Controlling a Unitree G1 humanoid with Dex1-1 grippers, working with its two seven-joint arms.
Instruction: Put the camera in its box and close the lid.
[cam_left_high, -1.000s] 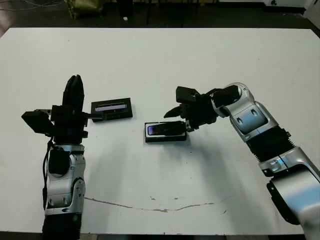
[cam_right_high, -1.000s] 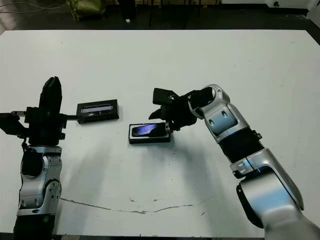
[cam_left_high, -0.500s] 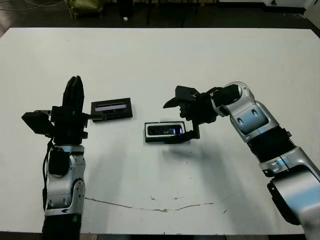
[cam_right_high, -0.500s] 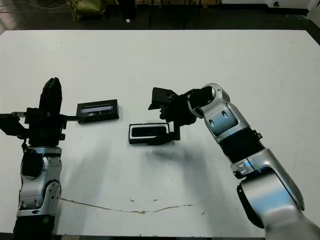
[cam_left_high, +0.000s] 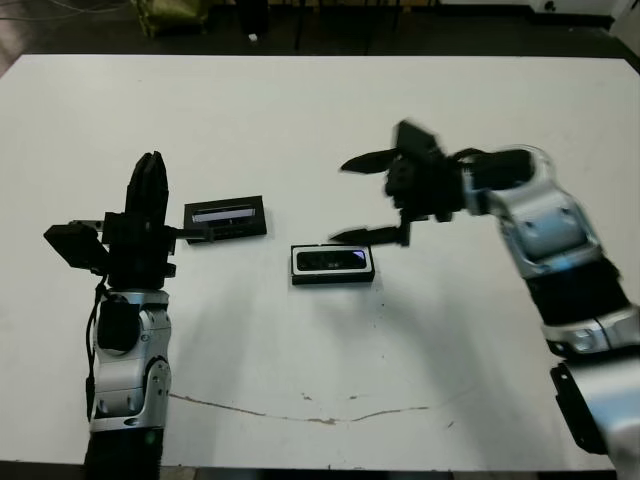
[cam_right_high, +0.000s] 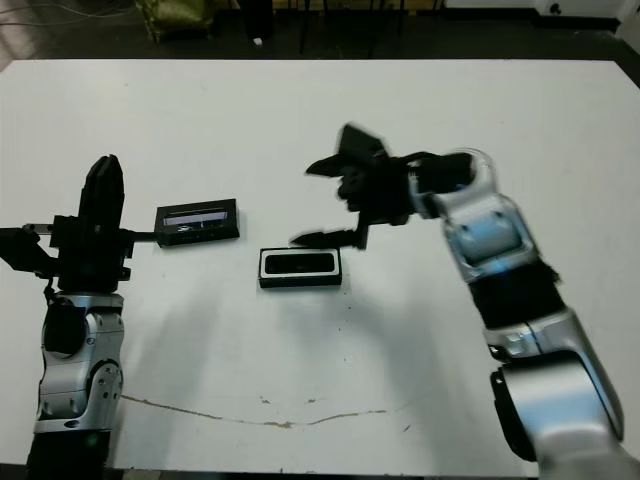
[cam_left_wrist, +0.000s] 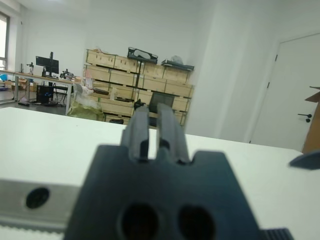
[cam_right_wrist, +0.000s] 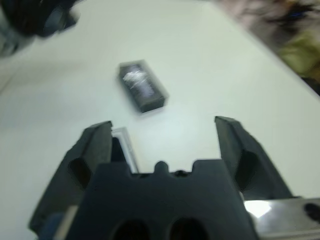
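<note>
Now my right gripper (cam_left_high: 362, 197) stands lifted off the box (cam_left_high: 333, 265), up toward its one o'clock, where half a second ago its fingers hung right at the box's right end. Its two black fingers are spread wide with nothing between them, one reaching high, the other pointing left just above the box's far right corner without touching it. The table (cam_left_high: 320, 110) is a broad, flat, matte white slab with a thin dark crack line near my edge. My left gripper (cam_left_high: 150, 190) stands upright at nine o'clock from the box, unmoved, its slim fingers pressed nearly together and holding nothing. The lid (cam_left_high: 225, 217) lies flat at ten o'clock from the box, near my left gripper, a black rectangle with a glossy pale strip. The box keeps its place, a shallow tray with black walls and a white lining. The camera (cam_left_high: 334, 263) lies flat inside, a slim dark oblong, no longer tilted as a second ago.
</note>
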